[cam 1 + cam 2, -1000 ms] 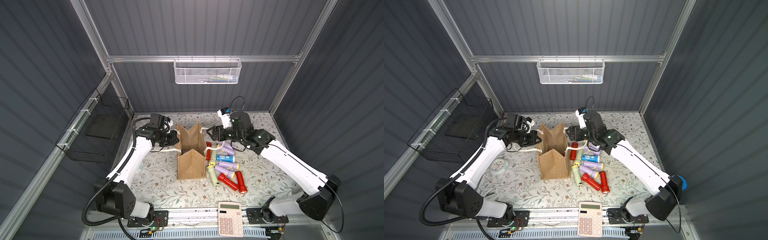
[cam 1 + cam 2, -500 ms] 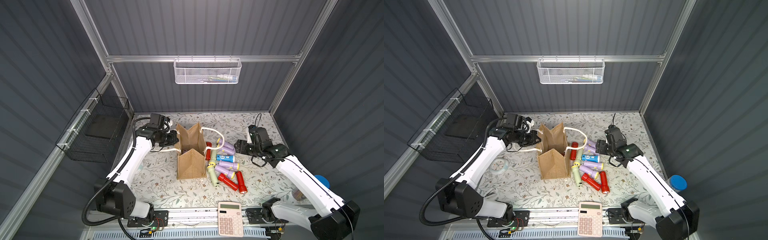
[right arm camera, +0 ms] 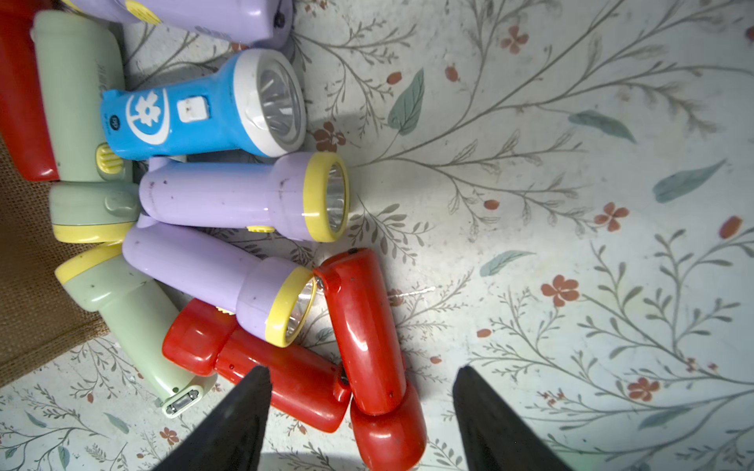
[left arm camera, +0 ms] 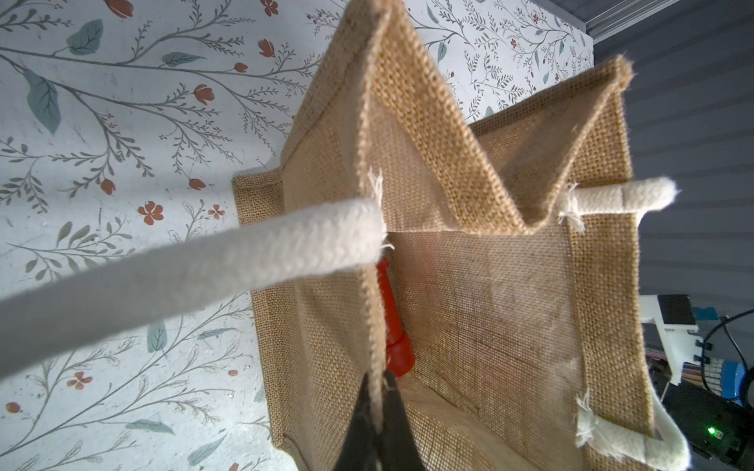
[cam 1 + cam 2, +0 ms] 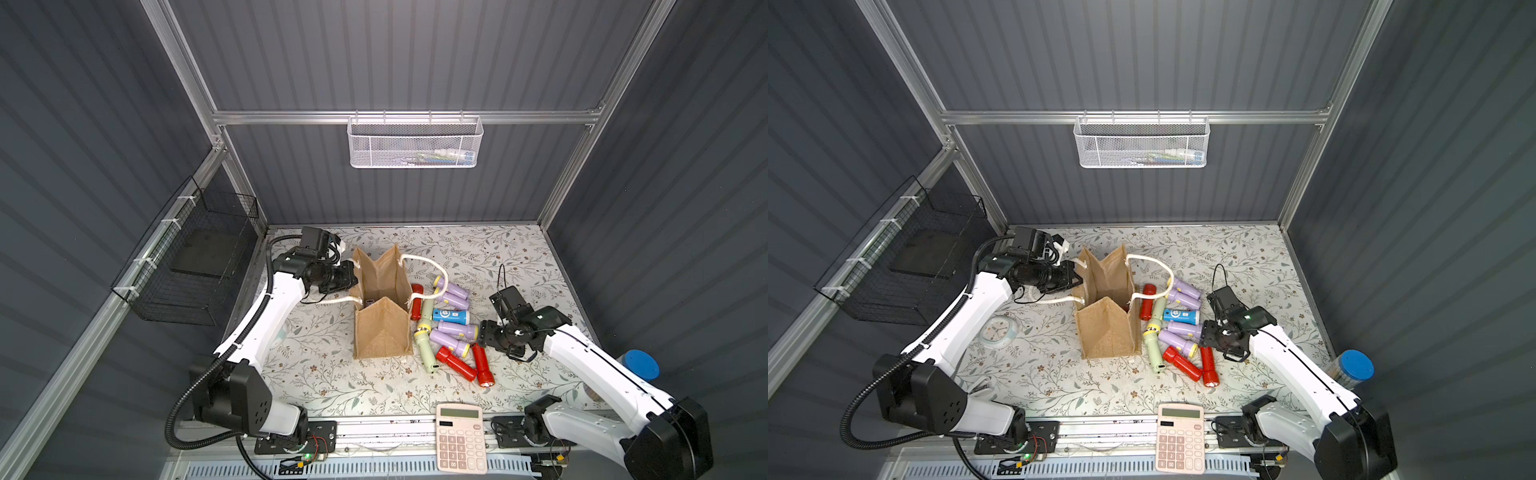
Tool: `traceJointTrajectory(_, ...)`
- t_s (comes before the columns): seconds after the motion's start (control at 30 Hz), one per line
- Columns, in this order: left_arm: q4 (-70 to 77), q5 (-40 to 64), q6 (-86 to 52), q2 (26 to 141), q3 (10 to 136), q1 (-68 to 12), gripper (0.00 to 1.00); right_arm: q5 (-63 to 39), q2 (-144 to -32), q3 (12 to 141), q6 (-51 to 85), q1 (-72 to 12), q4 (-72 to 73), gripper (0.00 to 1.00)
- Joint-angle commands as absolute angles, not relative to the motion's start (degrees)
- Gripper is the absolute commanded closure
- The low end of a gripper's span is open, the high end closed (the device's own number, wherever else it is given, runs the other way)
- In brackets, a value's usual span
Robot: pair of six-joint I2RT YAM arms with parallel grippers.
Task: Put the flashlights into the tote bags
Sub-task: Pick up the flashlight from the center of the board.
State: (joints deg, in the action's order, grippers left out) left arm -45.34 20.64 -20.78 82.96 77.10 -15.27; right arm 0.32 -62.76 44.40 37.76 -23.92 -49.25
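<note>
Now the right gripper (image 3: 361,372), back from the jute tote bag (image 5: 380,332), gapes over a red flashlight (image 3: 359,322) at frame bottom, next pick likely; left gripper (image 4: 377,391) pinches the rim.

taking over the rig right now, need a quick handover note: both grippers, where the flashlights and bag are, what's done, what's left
Left gripper: shut on the tote bag rim, holding its mouth open; the bag stands upright.
Right gripper: open, empty, hovering above the two red flashlights at the near end of the pile.
Done: at least one red flashlight shows inside the bag.
Left: about ten flashlights lie on the table beside the bag, on the right arm's side. One rope handle drapes over the far ones.
</note>
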Motion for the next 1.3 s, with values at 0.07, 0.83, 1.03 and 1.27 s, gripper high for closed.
traceJointTrajectory(0.07, -44.82, 21.26, -21.01, 83.06, 77.75, -14.88, 1.0, -3.08, -67.4, 41.44, 38.64, -23.71, -46.21, 0.3)
traceJointTrajectory(0.83, -46.32, 19.33, -20.79, 81.73, 79.38, -14.59, 1.0, -0.24, -81.34, 37.58, 39.12, -24.57, -38.14, 0.37)
traceJointTrajectory(1.03, -46.41, 19.31, -20.92, 81.77, 79.54, -14.59, 1.0, 3.83, -82.39, 38.1, 38.55, -24.65, -39.01, 0.38)
traceJointTrajectory(1.27, -46.41, 19.41, -21.16, 82.0, 79.41, -14.59, 1.0, 5.7, -83.12, 38.83, 37.55, -25.04, -39.32, 0.45)
